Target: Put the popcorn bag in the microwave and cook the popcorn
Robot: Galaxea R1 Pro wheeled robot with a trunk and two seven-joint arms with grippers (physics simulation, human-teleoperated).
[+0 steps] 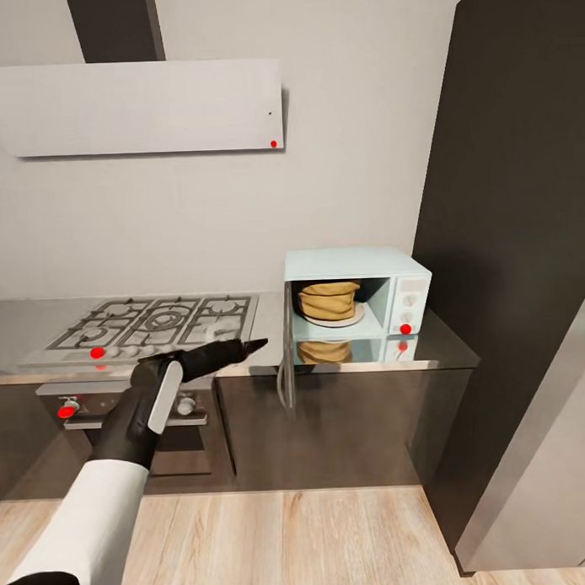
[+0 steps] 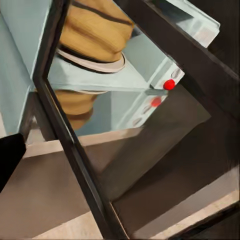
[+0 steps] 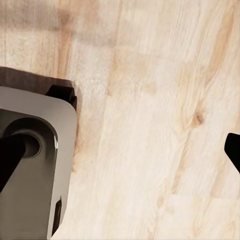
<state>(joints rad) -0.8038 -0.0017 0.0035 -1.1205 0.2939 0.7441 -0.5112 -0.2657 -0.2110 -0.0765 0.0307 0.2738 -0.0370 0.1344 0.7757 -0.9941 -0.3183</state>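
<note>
The pale mint-blue microwave (image 1: 406,276) stands on the grey countertop (image 1: 450,348) with its door (image 1: 285,373) swung open toward me, seen edge-on. Inside, the tan crumpled popcorn bag (image 1: 328,299) sits upright on the white turntable plate (image 1: 348,318). The left wrist view looks past the door's dark frame (image 2: 75,150) at the bag (image 2: 95,30) and its reflection in the worktop. My left gripper (image 1: 254,345) hovers just left of the door edge, apparently open, one black fingertip (image 2: 10,160) showing. My right gripper (image 3: 120,152) is open above the wooden floor (image 3: 150,100).
A gas hob (image 1: 158,318) with grey grates lies left of the microwave, above a built-in oven (image 1: 120,417). A tall dark cabinet (image 1: 510,234) rises at the right. An extractor hood (image 1: 134,108) hangs overhead. My grey base (image 3: 30,165) is below the right gripper.
</note>
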